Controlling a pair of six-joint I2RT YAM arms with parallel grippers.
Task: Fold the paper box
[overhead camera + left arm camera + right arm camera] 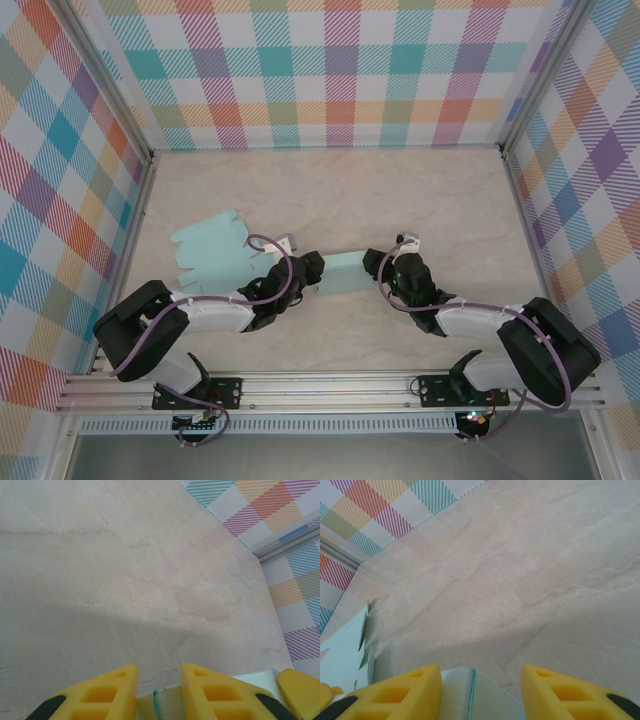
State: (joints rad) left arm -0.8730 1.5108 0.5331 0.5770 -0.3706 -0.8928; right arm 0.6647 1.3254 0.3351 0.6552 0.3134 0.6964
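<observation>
Gently now: the paper box [342, 274] lies mid-tabletop [420, 200], toward the near edge, its flat tabbed part reaching left. Your left pincer [159, 692] straddles the box's left edge. The right pincer [481, 692] straddles the raised end, and you cannot tell whether it grips. It looks like light, easily creased card, so hold it beside the creases.

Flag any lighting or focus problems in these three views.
Top external: even light, sharp, no glare on the table.
Left wrist: a soft-edged shadow darkens the near table; the left gripper's fingers and the paper box edge look slightly soft.
Right wrist: same broad shadow band; the right gripper's fingers are close and a bit blurred; the far table is bright, not blown out.
</observation>
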